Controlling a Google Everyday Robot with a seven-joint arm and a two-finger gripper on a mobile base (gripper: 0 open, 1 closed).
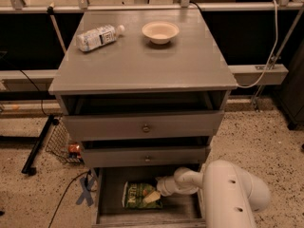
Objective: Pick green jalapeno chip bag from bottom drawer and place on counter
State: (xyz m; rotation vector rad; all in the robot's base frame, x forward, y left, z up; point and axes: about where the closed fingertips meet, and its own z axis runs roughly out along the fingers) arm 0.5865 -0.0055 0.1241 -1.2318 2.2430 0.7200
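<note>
In bottom drawer (111, 197), tool (153, 196) touches green jalapeno chip bag (135, 195); opening width: cannot tell.

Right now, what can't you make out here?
All in the camera view:
- Bag: right end hidden by the tool, which is at it inside the bottom drawer; lettering too small.
- Bottom drawer: front cut off by the lower edge, right side hidden by the arm.
- Upper drawers: insides dark under the counter.
- Bottle: label too small.

In bottom drawer (110, 196), flat green chip bag (135, 196), pincer (152, 197) seemingly upon it.
</note>
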